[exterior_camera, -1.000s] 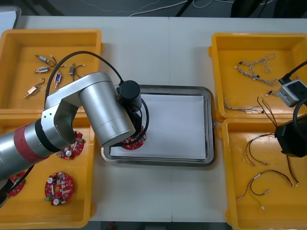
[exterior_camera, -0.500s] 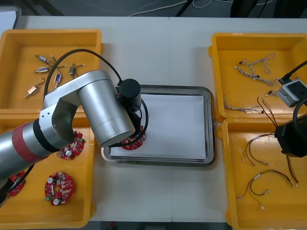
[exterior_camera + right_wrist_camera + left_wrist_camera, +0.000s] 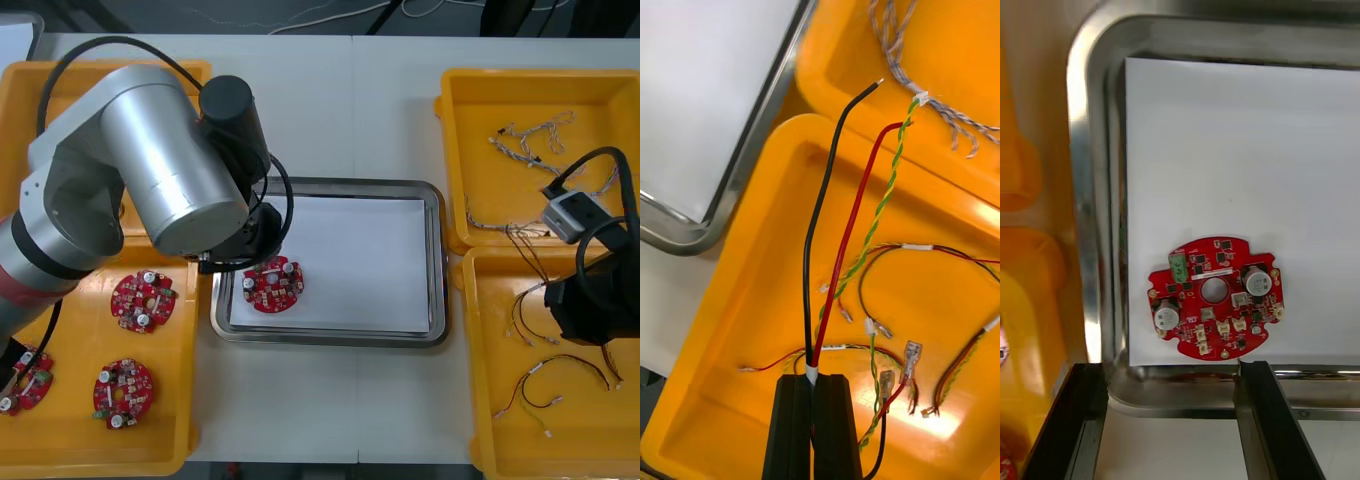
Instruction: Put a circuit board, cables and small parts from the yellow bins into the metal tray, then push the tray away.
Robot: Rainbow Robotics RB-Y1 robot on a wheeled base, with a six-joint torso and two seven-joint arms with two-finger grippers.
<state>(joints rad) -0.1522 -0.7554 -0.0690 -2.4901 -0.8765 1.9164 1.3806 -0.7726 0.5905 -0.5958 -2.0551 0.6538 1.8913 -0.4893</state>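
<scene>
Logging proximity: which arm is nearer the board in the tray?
Left. Its open jaws hang right by the circuit board; right arm holds cables over a yellow bin.

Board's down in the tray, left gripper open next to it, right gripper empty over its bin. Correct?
No: the right gripper is not empty. The right wrist view shows it shut on a cable over a yellow bin. The rest holds: the circuit board lies in the metal tray, the left gripper open next to it.
</scene>
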